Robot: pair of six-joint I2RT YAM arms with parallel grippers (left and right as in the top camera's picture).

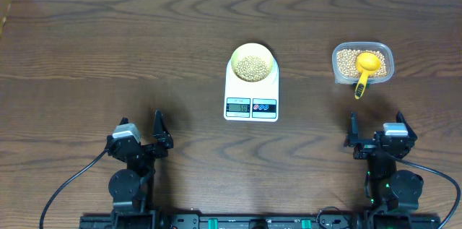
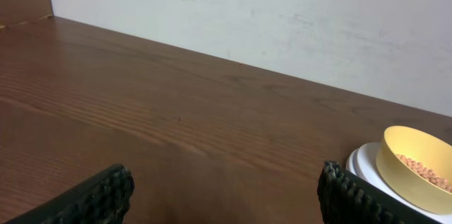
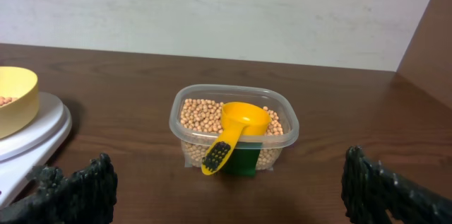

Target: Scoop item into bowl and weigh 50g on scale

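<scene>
On my table (image 3: 353,111): tub (image 3: 280,145) and scoop (image 3: 244,119)
The yellow scoop sits in the clear tub, handle leaning over its near rim.

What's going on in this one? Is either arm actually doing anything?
Neither arm is handling anything. The left gripper and right gripper both sit open and empty at the near edge of the table. The pale yellow bowl stands on the scale with beans in it. The yellow scoop lies in the clear tub of beans. The scale's reading is too small to make out.
</scene>
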